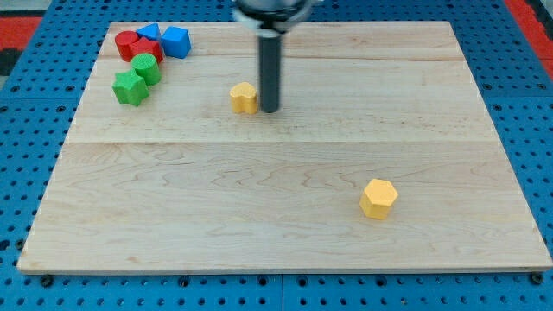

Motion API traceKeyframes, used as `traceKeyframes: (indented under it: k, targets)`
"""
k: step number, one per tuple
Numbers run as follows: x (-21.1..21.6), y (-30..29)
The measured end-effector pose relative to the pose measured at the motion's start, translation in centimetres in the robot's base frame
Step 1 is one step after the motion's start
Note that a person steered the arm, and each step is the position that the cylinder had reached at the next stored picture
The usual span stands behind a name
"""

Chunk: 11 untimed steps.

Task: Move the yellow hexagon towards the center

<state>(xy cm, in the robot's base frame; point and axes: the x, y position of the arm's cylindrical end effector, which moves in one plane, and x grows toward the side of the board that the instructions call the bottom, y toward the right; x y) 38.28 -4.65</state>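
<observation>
Yellow hexagon point(378, 198) upright, flat face up

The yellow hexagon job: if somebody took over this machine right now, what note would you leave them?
My tip rests on the board, just right of a small yellow block near the view's top.
The yellow hexagon sits apart, lower right of the board's middle.
Red, green and blue blocks are clustered top left.
Done: nothing visible yet.
Left: bring my tip round the hexagon's far right side and push it toward the centre.

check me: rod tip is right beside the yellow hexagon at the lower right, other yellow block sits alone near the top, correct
Not quite. The camera view shows my tip beside the upper yellow block, on its right. The yellow hexagon at the lower right is the one sitting alone.
</observation>
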Motion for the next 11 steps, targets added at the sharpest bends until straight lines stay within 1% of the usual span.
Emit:
traceKeyframes:
  k: [1,2,3,4,5,6,7,8,9,10,11]
  targets:
    - [-1.4,-8.0]
    - [0.0,-5.0]
    - [2.5,8.3]
    - [7.1,21.0]
    - [16.5,23.3]
    - [19.0,20.8]
    - [16.4,16.2]
    - [14.0,9.5]
    - [12.5,11.2]
    - [12.5,13.5]
    - [9.8,9.4]
